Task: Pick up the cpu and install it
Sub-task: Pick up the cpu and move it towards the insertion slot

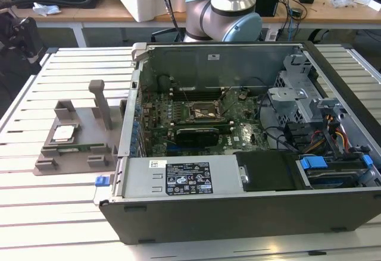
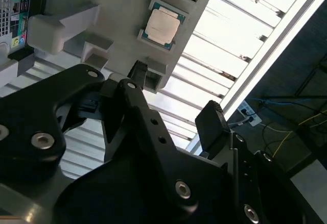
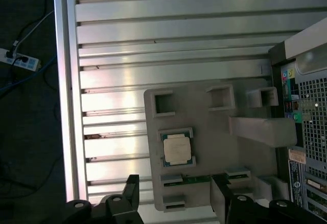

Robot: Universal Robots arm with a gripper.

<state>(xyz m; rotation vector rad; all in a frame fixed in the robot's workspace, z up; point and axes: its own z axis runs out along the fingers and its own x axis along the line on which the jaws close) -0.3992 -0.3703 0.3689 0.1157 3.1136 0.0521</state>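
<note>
Cpu (image 3: 178,149) flat, silver top up, in a square pocket of the grey holder (image 3: 204,106), untouched; gripper (image 3: 174,180) held off it in the first wrist view, fingers (image 3: 132,187) part open, nothing between them. Just beside the cpu, a green memory stick (image 3: 196,179) in a slot of the same holder. Further on, towards the exterior view's right, an open computer case (image 1: 208,53) on the slatted table (image 1: 47,213), motherboard (image 1: 178,133) exposed, robot arm (image 1: 229,5) behind it
</note>
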